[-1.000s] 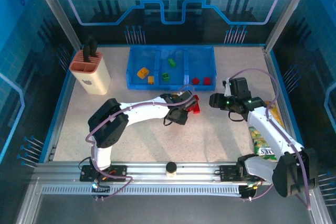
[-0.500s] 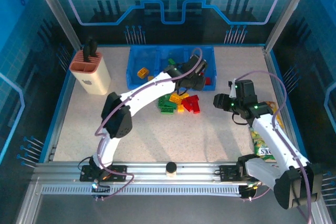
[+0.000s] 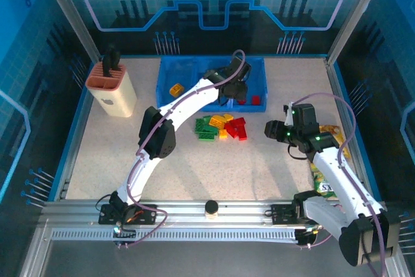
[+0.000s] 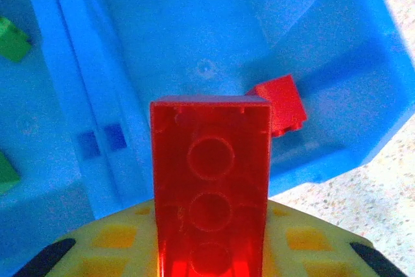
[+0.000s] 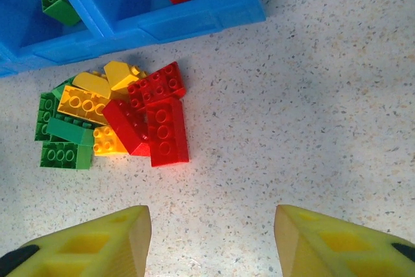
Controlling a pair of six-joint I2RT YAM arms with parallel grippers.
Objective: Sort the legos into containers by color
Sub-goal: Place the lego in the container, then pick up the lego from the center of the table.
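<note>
My left gripper (image 3: 233, 89) hangs over the right bin of the blue tray (image 3: 170, 72), shut on a long red brick (image 4: 211, 186) that stands upright between its jaws (image 4: 211, 254). Below it a small red brick (image 4: 280, 104) lies on the bin floor. A pile of red, yellow and green legos (image 3: 224, 128) sits on the table just in front of the tray. My right gripper (image 3: 272, 129) hovers to the right of the pile, open, with bare table between its fingers (image 5: 84, 241). The same pile (image 5: 117, 118) appears in the right wrist view.
A yellow brick (image 3: 176, 89) lies in the left bin, green ones (image 5: 57, 1) in the middle bin. A beige holder with terracotta top (image 3: 111, 89) stands at the far left. Yellow-green snack packets (image 3: 322, 173) lie under the right arm. A small knob (image 3: 211, 208) sits on the front rail.
My left arm has swung from the pile up to the tray's right bin, carrying the red brick. The right gripper has drifted slightly right and to the front.
</note>
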